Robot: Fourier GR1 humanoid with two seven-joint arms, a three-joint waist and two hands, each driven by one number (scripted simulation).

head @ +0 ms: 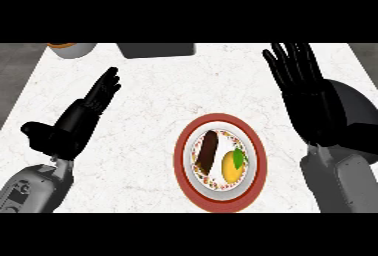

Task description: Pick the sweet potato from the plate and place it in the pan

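On a white marble bench (162, 100), a red-rimmed plate (219, 200) sits between the robot's two hands, nearer the right one. The dark brown sweet potato (210, 145) lies on the plate, a small gap away from a yellow-orange fruit with a green leaf (233, 167) on its right-hand side. The left hand (92, 102) rests open, fingers straight and pressed together, well left of the plate. The right hand (299, 80) is spread open, fingers straight, over a dark grey pan (354, 120) just right of the plate. Beyond the hands stand a dark tray (156, 50) and a pale cup (72, 49).
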